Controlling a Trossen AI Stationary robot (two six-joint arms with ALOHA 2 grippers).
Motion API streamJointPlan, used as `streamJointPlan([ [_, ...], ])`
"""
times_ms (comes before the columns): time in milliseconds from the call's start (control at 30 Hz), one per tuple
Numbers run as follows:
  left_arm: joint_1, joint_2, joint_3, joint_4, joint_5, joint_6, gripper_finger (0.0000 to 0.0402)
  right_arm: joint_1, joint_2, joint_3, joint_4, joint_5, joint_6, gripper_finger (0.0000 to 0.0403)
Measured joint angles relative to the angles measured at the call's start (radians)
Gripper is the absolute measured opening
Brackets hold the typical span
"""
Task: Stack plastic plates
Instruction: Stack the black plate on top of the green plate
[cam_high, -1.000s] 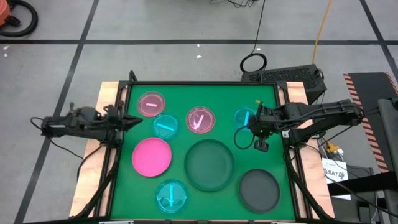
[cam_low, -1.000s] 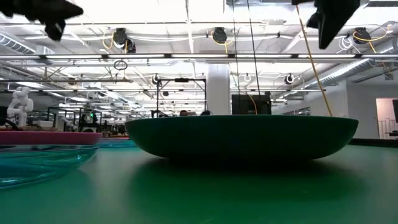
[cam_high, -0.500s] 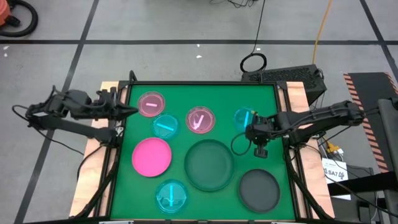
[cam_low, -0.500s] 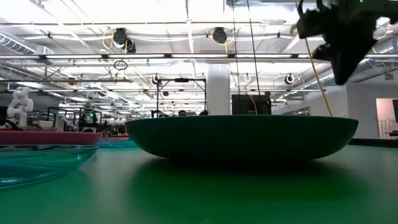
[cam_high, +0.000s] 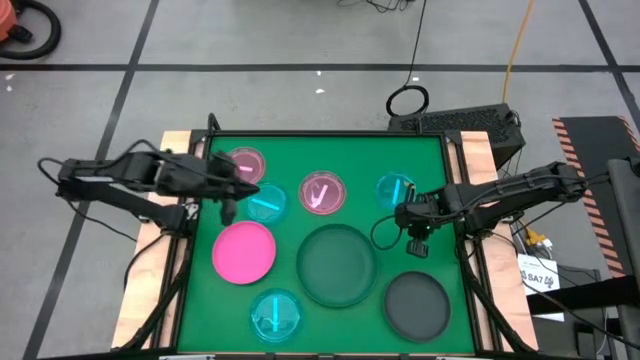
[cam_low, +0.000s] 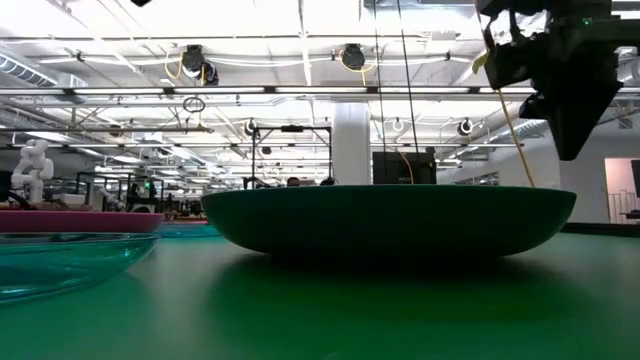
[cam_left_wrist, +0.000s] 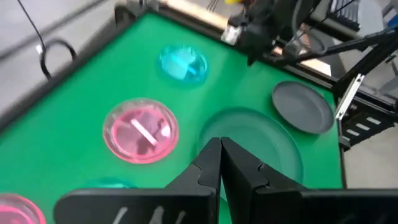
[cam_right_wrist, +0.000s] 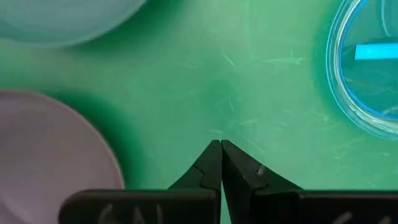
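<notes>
Nothing stacked yet: large dark green plate, dark grey plate (cam_high: 337, 264), hot pink plate (cam_high: 244, 251) and small pink (cam_high: 322, 193) and cyan plates (cam_high: 274, 315) all lying separately across the green worktop (cam_high: 430, 165), with left tool (cam_high: 228, 190) and right tool (cam_high: 412, 222) both pinched closed, empty, touching nothing.

High view looks straight down on the tabletop (cam_high: 300, 150); low view sits at tabletop level; both share the large dark plate (cam_high: 337, 264).
</notes>
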Motion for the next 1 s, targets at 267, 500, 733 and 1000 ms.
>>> streamJointPlan([
  [267, -0.044, 0.154, 0.0, 0.003, 0.06, -0.13, 0.0017, 0.052, 0.0, 0.0, 0.111, -0.071, 0.048, 0.0],
  [500, -0.1, 0.253, 0.0, 0.019, 0.13, -0.149, 0.0017, 0.165, 0.001, 0.0, 0.171, -0.073, 0.071, 0.0],
  [733, -0.136, 0.31, 0.0, 0.091, 0.134, -0.152, 0.0017, 0.312, 0.0, 0.0, 0.184, -0.071, 0.024, 0.0038],
  [1000, -0.14, 0.365, 0.0, 0.134, 0.125, -0.134, 0.0017, 0.341, 0.025, -0.013, 0.189, -0.015, -0.056, 0.0117],
])
